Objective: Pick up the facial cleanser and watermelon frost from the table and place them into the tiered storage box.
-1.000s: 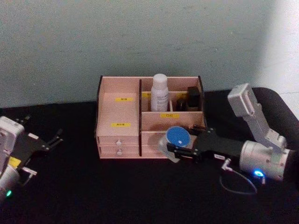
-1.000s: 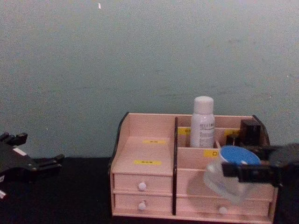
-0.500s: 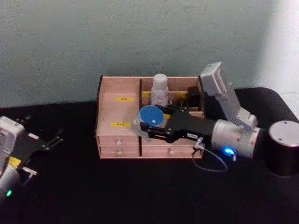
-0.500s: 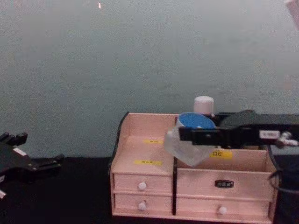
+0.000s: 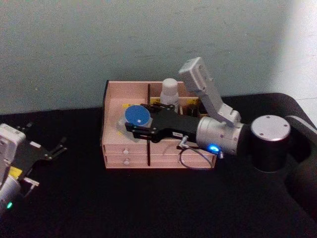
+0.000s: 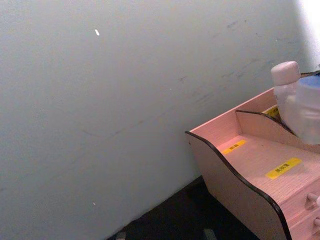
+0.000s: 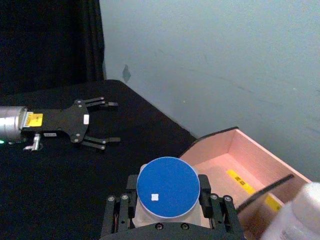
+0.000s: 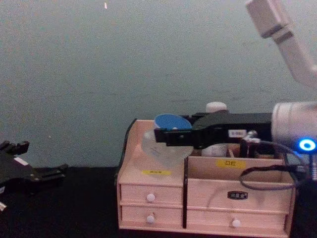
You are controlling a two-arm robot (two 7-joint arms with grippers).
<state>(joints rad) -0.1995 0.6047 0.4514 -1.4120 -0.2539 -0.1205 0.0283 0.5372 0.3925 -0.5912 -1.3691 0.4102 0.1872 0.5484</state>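
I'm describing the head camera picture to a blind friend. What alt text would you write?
A robot's right gripper holds a squat clear jar with a blue lid above the left shelf of a pale pink desk organiser on a black table. A white bottle stands in a back compartment, and the left gripper is open at the far left.

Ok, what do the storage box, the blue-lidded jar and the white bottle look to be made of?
Tiered storage box: probably thin wood board, matte pale pink, with faint grain and dark cut edges. Watermelon frost: clear faceted body you can see through, plastic or glass, hard to say which; the lid looks like smooth blue-and-white plastic. Facial cleanser: opaque white with a rounded cap, most likely plastic.
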